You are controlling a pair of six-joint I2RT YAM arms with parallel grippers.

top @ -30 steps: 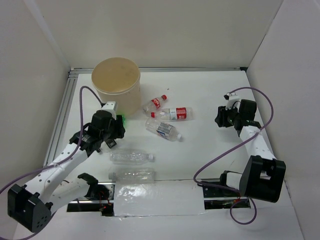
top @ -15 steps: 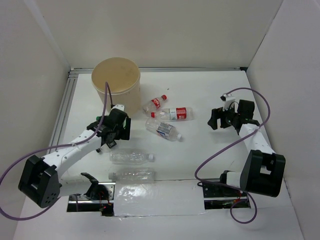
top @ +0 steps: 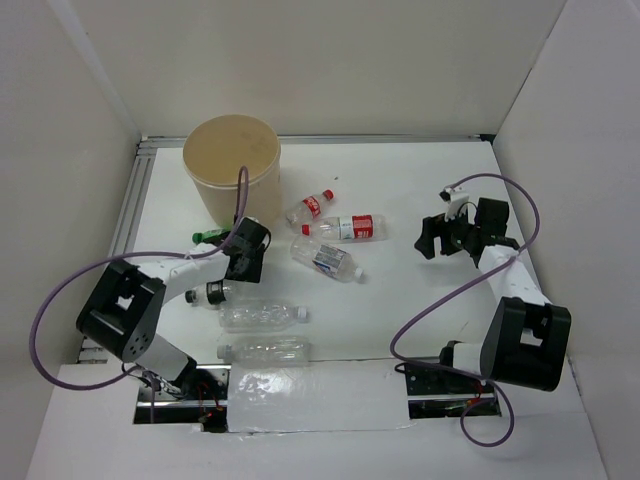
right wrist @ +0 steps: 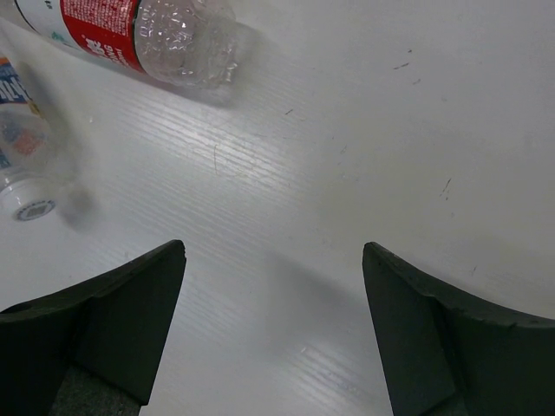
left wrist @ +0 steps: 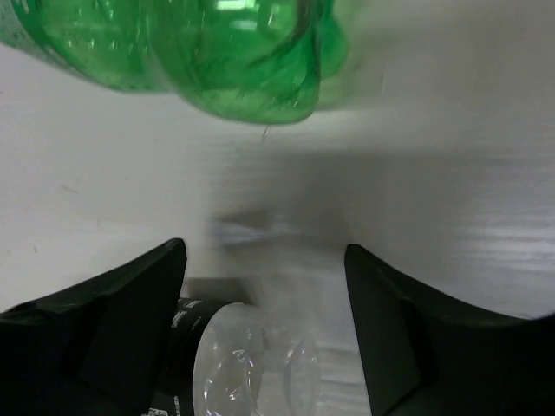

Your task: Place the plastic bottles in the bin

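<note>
The beige bin [top: 232, 160] stands at the back left. A green bottle [top: 210, 237] lies on the table by its foot, and fills the top of the left wrist view [left wrist: 217, 52]. My left gripper [top: 243, 268] [left wrist: 264, 247] hovers just right of it, open. The base of a clear bottle [left wrist: 251, 364] lies low between its fingers, close to the left one and apart from the right one. Three labelled bottles [top: 310, 207] [top: 345, 228] [top: 326, 258] lie mid-table. Two clear ones [top: 262, 314] [top: 265, 350] lie nearer. My right gripper [top: 430, 240] [right wrist: 273, 251] is open over bare table.
The right wrist view shows the red-labelled bottle [right wrist: 147, 35] and the blue-labelled one [right wrist: 22, 165] ahead to the left. A small bottle with a dark band [top: 205, 295] lies under the left arm. White walls enclose the table; a metal rail [top: 125, 230] runs along the left edge.
The left arm has swung round and its gripper has moved down. The green bottle, earlier at that gripper, now lies on the table. The right gripper has shifted a little left.
</note>
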